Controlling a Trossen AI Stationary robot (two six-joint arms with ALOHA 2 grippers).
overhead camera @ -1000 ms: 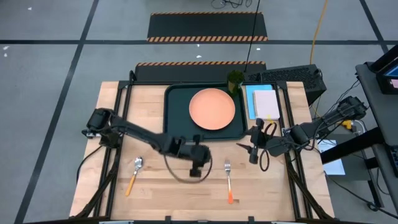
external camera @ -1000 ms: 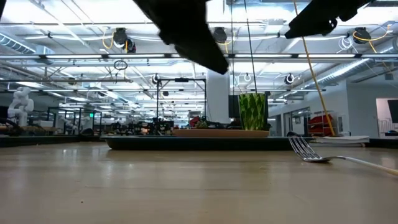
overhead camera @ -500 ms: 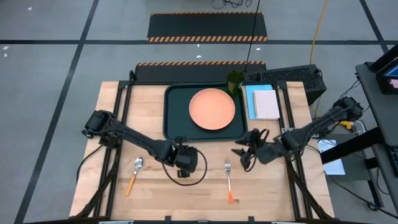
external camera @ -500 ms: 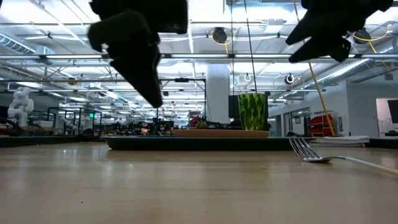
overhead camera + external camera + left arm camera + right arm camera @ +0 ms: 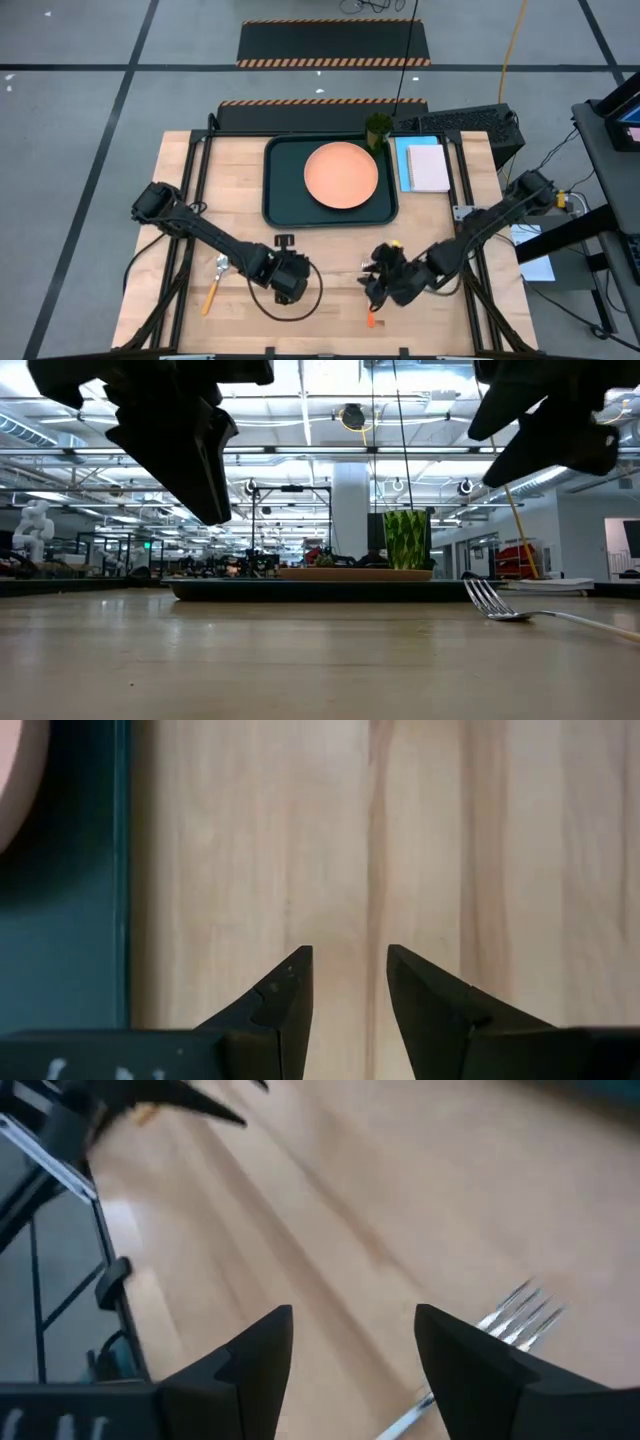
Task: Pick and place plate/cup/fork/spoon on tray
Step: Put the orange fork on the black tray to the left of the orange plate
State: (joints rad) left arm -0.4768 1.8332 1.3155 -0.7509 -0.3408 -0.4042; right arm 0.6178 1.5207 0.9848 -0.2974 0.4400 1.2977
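The salmon plate (image 5: 341, 175) lies flat on the dark tray (image 5: 282, 190) at the table's far middle. The green cup (image 5: 378, 128) stands at the tray's far right corner. The spoon (image 5: 215, 280) lies on the wood at the near left. The fork (image 5: 370, 318) lies at the near middle, its prongs (image 5: 520, 1318) pointing to the far edge. My right gripper (image 5: 370, 285) hangs open above the fork's middle, clear of it. My left gripper (image 5: 284, 248) hangs open over bare wood between spoon and fork, just near of the tray (image 5: 60, 870).
A pink-and-blue notepad (image 5: 425, 165) lies right of the tray, and a black device (image 5: 470, 122) stands at the far right corner. Bare wood runs along the near edge between spoon and fork. The low view shows both arms (image 5: 170, 430) (image 5: 550, 420) well above the tabletop.
My right gripper has swung from beside the tray's near right corner toward the near edge and left, sinking and rolling, and now hangs over the fork. My left gripper has drifted left and toward the near edge, tipping further down. Nothing on the table has moved.
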